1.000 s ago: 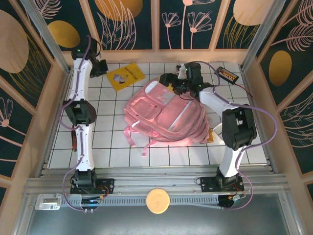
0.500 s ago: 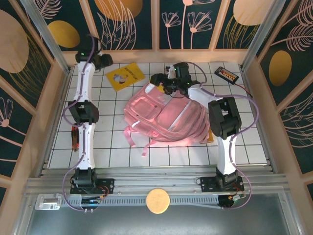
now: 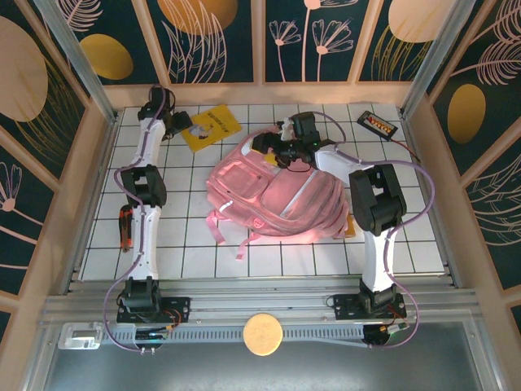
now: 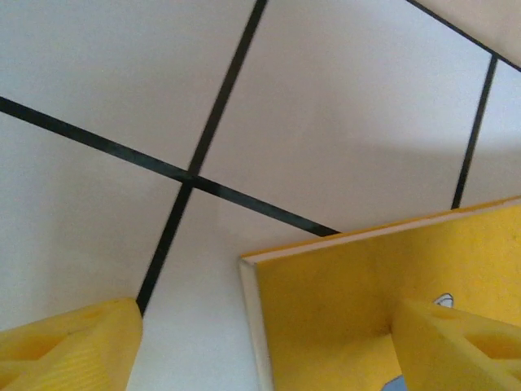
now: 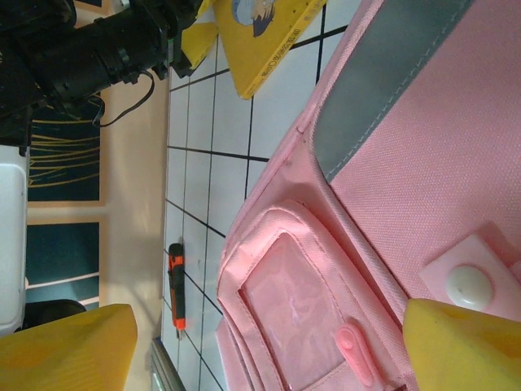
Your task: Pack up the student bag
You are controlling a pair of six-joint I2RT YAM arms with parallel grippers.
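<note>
Pink student bag (image 3: 285,195) flat on table (image 3: 187,252), long axis left-right, straps (image 3: 221,232) trailing near-left, far edge beneath spread right claw (image 5: 264,346), left claw (image 4: 260,346) spread wide over yellow book (image 4: 366,277) corner.

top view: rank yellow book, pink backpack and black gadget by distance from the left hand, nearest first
1. yellow book, right beside the left hand, at the far left
2. pink backpack, mid-table
3. black gadget, far right corner
</note>
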